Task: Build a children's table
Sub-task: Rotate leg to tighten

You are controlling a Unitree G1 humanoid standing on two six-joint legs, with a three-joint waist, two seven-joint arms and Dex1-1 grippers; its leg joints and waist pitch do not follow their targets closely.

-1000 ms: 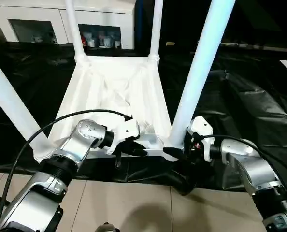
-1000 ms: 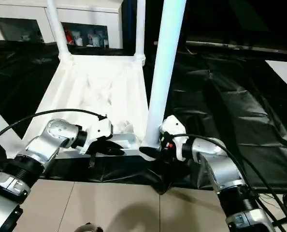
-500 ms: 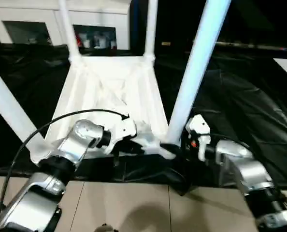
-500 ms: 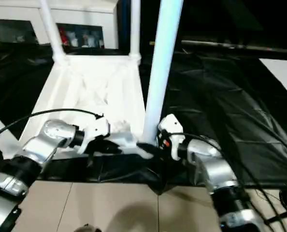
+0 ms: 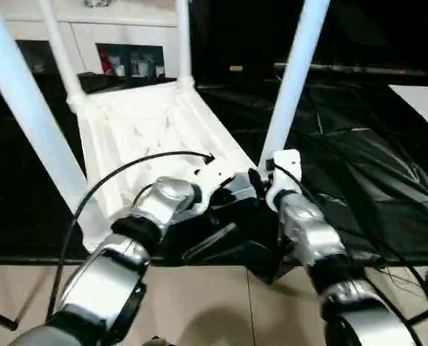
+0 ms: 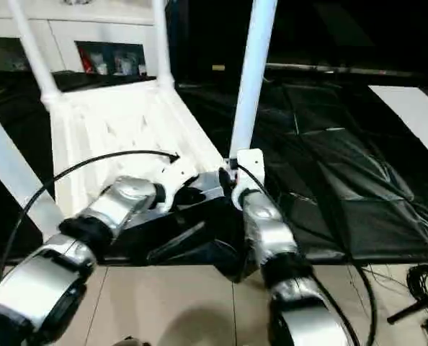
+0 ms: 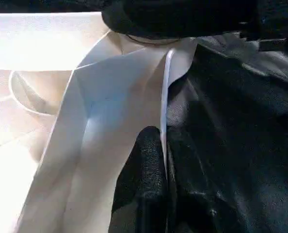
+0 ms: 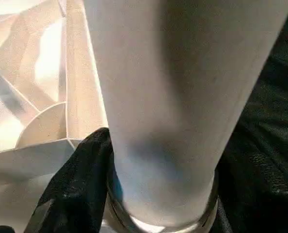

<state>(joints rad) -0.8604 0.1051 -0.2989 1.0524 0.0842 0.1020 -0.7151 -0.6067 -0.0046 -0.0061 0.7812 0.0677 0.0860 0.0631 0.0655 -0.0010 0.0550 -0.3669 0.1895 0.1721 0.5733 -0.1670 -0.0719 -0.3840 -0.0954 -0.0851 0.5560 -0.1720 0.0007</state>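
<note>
Here the table top (image 5: 153, 126), smooth white plastic with a ribbed underside, lies upside down on crinkled black sheeting (image 5: 358, 166), with round tapered legs (image 5: 23, 108) rising from its corner sockets and cut off by the upper edge. The left gripper (image 7: 164, 160) has its black fingers pressed together on the top's thin near rim. Just right of it, the right gripper (image 5: 261, 184) stands at the base of the near-right leg (image 8: 183, 97); its two fingers hold that leg between them.
</note>
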